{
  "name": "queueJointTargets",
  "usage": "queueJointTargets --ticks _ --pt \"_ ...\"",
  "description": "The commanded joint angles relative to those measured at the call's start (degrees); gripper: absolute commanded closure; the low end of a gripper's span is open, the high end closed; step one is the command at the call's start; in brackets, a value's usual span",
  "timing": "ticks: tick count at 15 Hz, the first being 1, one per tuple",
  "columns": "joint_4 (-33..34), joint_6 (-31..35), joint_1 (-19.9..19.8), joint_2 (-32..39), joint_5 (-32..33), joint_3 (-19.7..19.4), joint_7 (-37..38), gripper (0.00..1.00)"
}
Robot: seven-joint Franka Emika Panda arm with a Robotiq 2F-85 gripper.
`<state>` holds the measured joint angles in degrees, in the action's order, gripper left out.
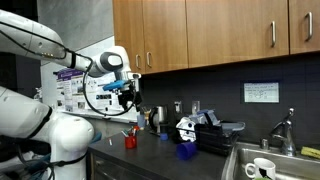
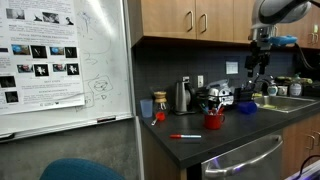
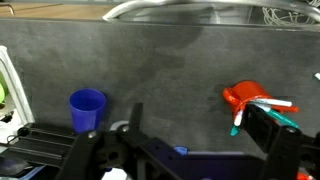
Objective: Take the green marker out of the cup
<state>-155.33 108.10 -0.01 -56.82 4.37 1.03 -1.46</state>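
The small red cup point(image 3: 243, 97) stands on the dark counter and holds several white-barrelled markers. One has a green end point(image 3: 238, 124) that pokes out toward my right finger. The cup also shows in both exterior views point(image 1: 130, 142) point(image 2: 213, 121). My gripper point(image 3: 200, 135) is open and empty. It hangs high above the counter point(image 1: 125, 88) point(image 2: 258, 62), well clear of the cup. In the wrist view the cup lies off to the right of the jaws, and the right finger partly covers the markers.
A small blue container point(image 3: 87, 106) point(image 1: 185, 150) stands near the cup. A red marker point(image 2: 185, 136) lies loose on the counter. A black dish rack point(image 1: 215, 135) and a kettle point(image 2: 182, 97) stand behind. A sink point(image 1: 240, 160) holds a white mug point(image 1: 262, 168). Cabinets hang overhead.
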Motion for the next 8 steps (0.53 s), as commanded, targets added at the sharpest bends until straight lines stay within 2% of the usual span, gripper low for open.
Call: queueJointTargets --ticks 1,2,4,8 --pt "-1.8 -1.2 4.1 -2.4 -3.6 1.6 0.2 0.0" --pt "-0.8 -0.5 2.6 -0.8 -2.1 1.0 0.1 0.0" --pt "-1.4 -0.6 3.9 -1.4 -2.7 1.5 0.0 0.0" --pt "-1.5 -0.6 4.0 -1.4 -2.7 1.6 0.0 0.0"
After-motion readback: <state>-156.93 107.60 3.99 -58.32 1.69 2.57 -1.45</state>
